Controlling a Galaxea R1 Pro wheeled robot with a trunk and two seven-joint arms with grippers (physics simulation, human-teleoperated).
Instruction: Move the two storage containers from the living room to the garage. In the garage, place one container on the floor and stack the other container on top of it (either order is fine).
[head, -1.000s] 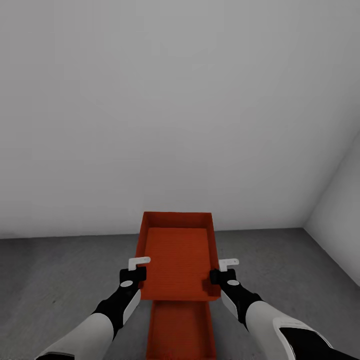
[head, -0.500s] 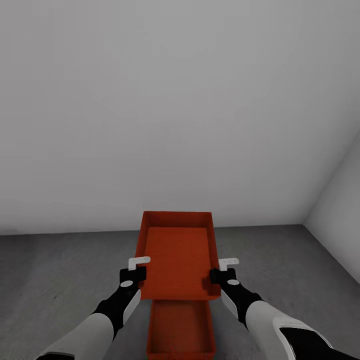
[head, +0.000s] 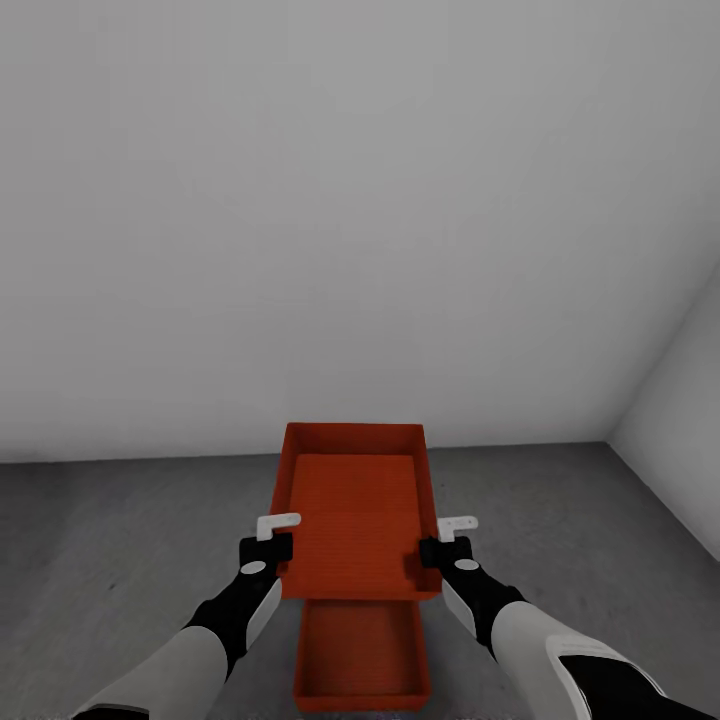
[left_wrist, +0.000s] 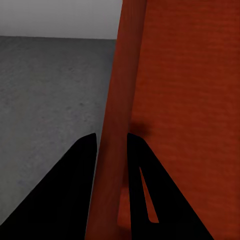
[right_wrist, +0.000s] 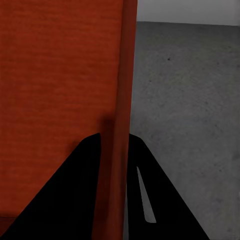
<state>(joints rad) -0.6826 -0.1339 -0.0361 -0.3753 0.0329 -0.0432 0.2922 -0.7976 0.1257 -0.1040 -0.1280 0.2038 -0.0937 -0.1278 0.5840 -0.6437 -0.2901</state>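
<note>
Left pincer (head: 272, 545): clamped on the left wall of an orange-red, open-topped rectangular storage container (head: 355, 510); in the left wrist view one dark finger (left_wrist: 75, 185) sits outside the wall and the other inside, with the wall between them.
Right pincer (head: 430, 548): clamped the same way on the opposite wall, one finger (right_wrist: 145, 190) on the outer face and one within the box.
Why held so: a pinch on both side walls appears meant to keep the box level and steady while it is carried and lowered.
Held container: raised above the dark grey, rough concrete-like floor (head: 130, 540), roughly level, open side up; nothing lies inside it, only its ribbed orange base.
Second orange-red storage container (head: 360, 655): rests on the floor nearer the robot, partly hidden beneath the near end of the held box; its visible interior is also empty.
Relation: the held box sits above and mostly beyond the floor box, not lined up over it and not nested.
Setting: plain white-grey walls (head: 350, 200) meet in a corner to the right, consistent with the garage.
Task stage: one box seems already placed; stacking looks to be the remaining step, and would call for drawing the held box back over the lower one before lowering.
</note>
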